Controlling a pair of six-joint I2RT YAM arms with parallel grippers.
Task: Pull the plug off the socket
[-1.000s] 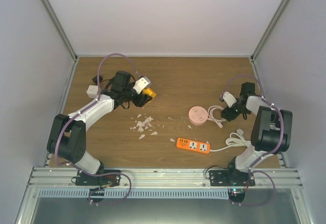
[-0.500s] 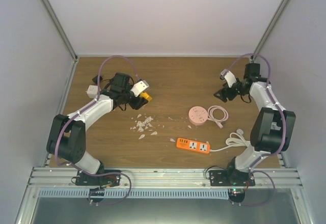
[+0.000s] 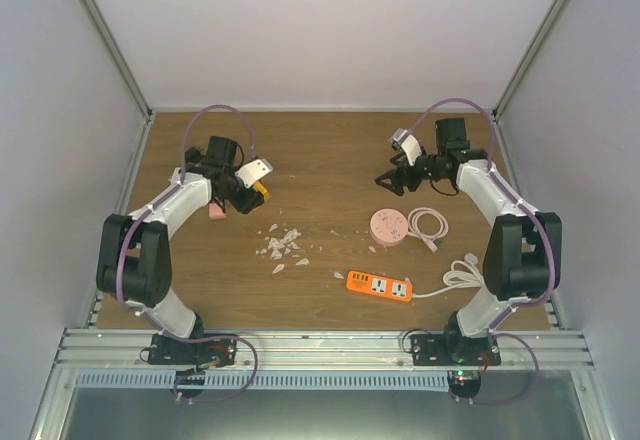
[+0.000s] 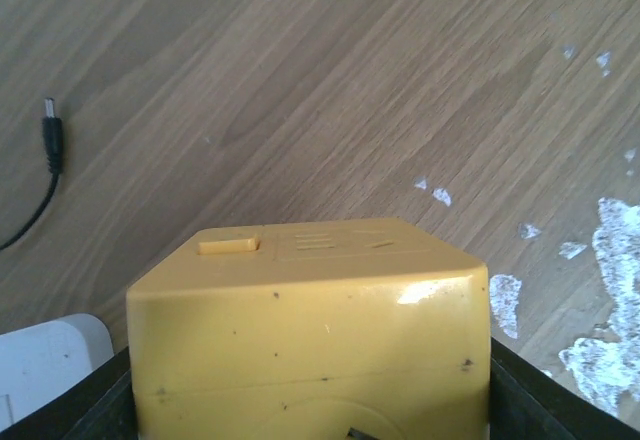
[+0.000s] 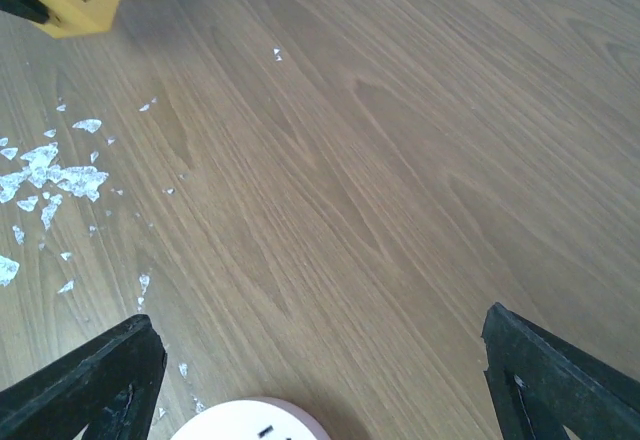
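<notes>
We have the left fingers [image 4: 530,410] clamped on the yellow socket cube [image 4: 310,330], the right fingers [image 5: 90,390] apart and empty. No plug shows in the cube; separation appears complete.

Bright, even, diffuse light, faint soft shadows on the wooden table [image 3: 330,150], small glare patch on the yellow cube [image 4: 300,340], overhead view slightly soft.

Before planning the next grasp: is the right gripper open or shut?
Open. The right gripper has its fingers far apart, nothing held between them.
</notes>
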